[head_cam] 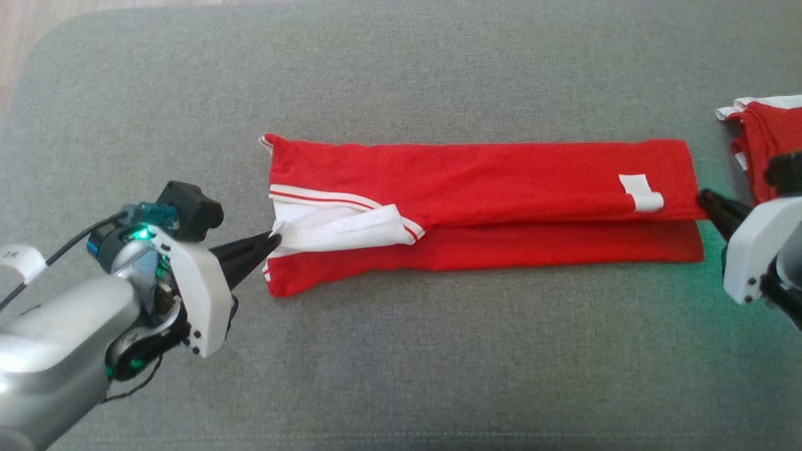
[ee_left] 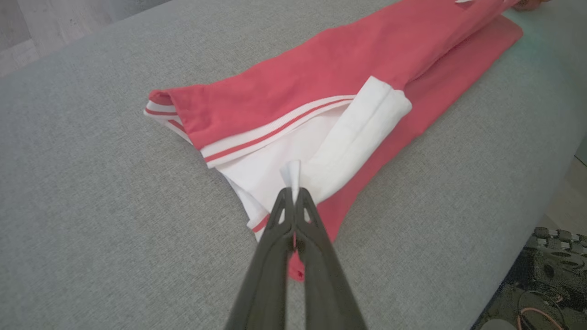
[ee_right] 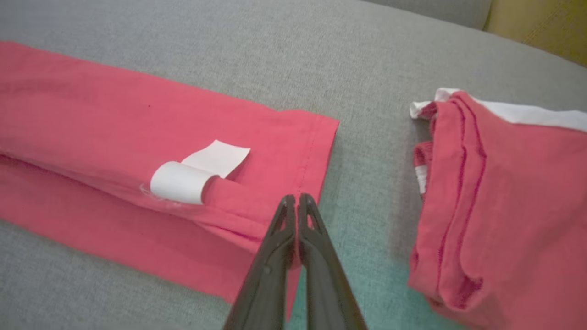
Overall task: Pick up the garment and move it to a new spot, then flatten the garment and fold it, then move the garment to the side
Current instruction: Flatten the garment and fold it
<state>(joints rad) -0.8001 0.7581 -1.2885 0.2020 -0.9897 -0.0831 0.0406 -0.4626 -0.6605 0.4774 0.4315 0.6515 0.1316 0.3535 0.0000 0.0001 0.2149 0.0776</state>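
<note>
The red garment (head_cam: 489,181) lies folded lengthwise into a long strip on the grey fabric surface (head_cam: 401,363), stretched between the two pairs of fingers. On the left gripper (ee_left: 293,192) the fingers are pressed together, pinching a small peak of the white collar fabric (head_cam: 338,228) at the strip's neck end. The peak pokes up just past the tips. Beyond those tips the white part opens out, edged by a red-and-white striped band, and the red body runs off toward the other arm.

On the right gripper (ee_right: 297,199) the fingers are also closed, clamped on the corner of the upper layer's hem at the opposite end – a bit of red cloth shows between them. Ahead of those tips and off to one side a curled white label (ee_right: 183,181) sits on the upper layer. The lower layer sticks out from under the upper one along one long edge, flat on the surface.

A second red garment (ee_right: 504,206) – a folded stack with white trim – lies on the other side of the right fingers, apart from the strip, with bare grey between.
</note>
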